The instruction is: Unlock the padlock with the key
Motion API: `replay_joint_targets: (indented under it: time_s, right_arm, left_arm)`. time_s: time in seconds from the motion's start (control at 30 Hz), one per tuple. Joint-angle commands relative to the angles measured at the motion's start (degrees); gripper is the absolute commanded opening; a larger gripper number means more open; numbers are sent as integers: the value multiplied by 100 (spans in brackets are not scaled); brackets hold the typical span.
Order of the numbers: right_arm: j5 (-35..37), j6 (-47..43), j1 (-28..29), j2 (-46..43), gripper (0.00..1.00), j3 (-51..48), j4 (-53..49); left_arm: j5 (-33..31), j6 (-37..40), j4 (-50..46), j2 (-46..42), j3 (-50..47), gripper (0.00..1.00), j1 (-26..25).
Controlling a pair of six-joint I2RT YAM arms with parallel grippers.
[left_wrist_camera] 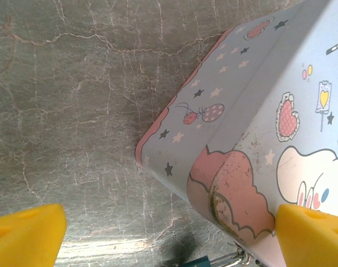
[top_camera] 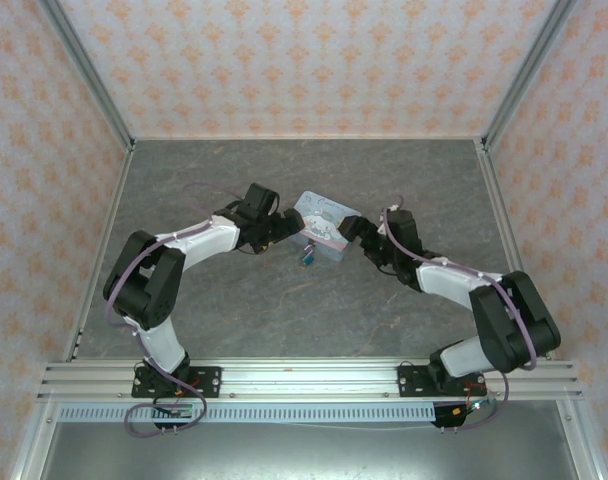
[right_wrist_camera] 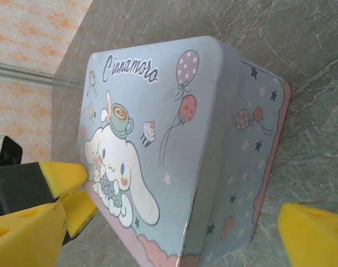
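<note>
The pale blue cartoon-printed tin (top_camera: 322, 222) sits mid-table between both arms. A tiny teal-blue padlock (top_camera: 309, 257) hangs off its near side. In the left wrist view the padlock's teal body (left_wrist_camera: 199, 261) and silver shackle (left_wrist_camera: 231, 258) peek in at the bottom edge, under the tin's corner (left_wrist_camera: 241, 167). My left gripper (left_wrist_camera: 169, 239) is open; one yellow fingertip (left_wrist_camera: 311, 233) overlaps the tin's lid and the other stands off over the table. My right gripper (right_wrist_camera: 169, 239) is open and straddles the tin (right_wrist_camera: 174, 144) from the other end. In the top view, left gripper (top_camera: 278, 232) and right gripper (top_camera: 357, 234) flank the tin.
The grey marbled tabletop (top_camera: 234, 180) is walled by patterned panels on three sides. In the right wrist view the other arm's black and yellow fingers (right_wrist_camera: 52, 181) sit close behind the tin's far end. The metal rail (top_camera: 304, 378) runs along the near edge.
</note>
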Motion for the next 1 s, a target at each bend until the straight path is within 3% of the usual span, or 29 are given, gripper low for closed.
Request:
replay_joint_targets:
  time_s: [0.0,0.47,0.97]
  right_arm:
    - [-188,-164,-81,309,97,263,217]
    - [-1018,-507,-110,1428,92,1183,660]
    - [-1864,-509,-116,2405,87,2193,1176]
  left_arm:
    - [-68,1,-513,4,-305,95,29]
    - [-94,-209,-261,-200,-992,95,-235]
    - [-140,-428,-268,-439,-1095,95,-768]
